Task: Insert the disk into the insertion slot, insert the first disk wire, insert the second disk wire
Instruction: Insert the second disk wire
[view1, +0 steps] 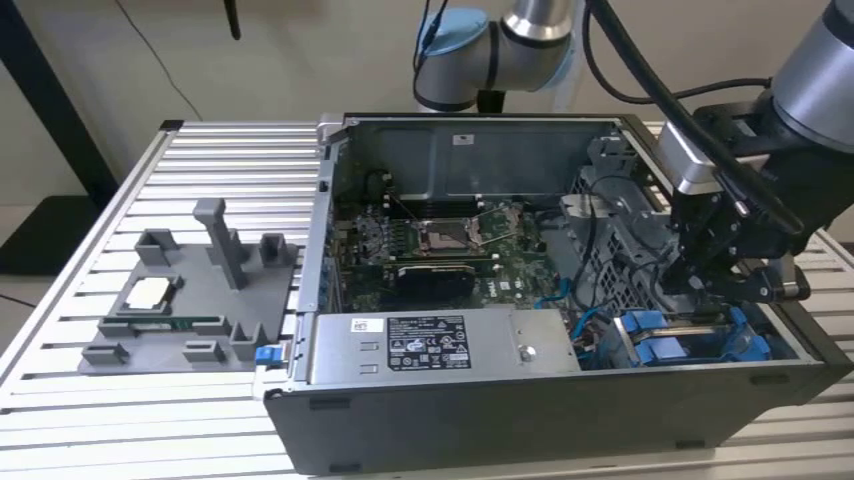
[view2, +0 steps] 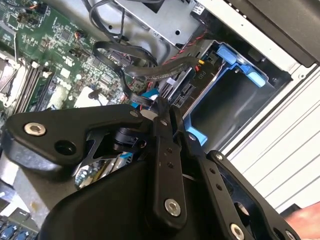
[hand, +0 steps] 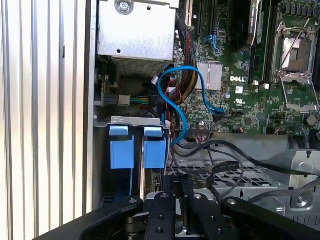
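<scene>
The disk (view1: 694, 345) shows as glossy blue plastic carrier edges, seated low in the drive bay of the open computer case (view1: 534, 400) — beside the grey power-supply box (view1: 441, 345). The matte black gripper (hand: 177, 192) hangs just above it; its fingers (view2: 162, 150) sit narrow, nearly together (nothing visibly clamped). A blue cable (hand: 175, 100) loops beside the bay — smooth, thin.

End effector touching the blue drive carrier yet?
Cannot tell. In the exterior view the end effector sits just above the blue carrier; the arm's own bulk hides any gap.
</scene>
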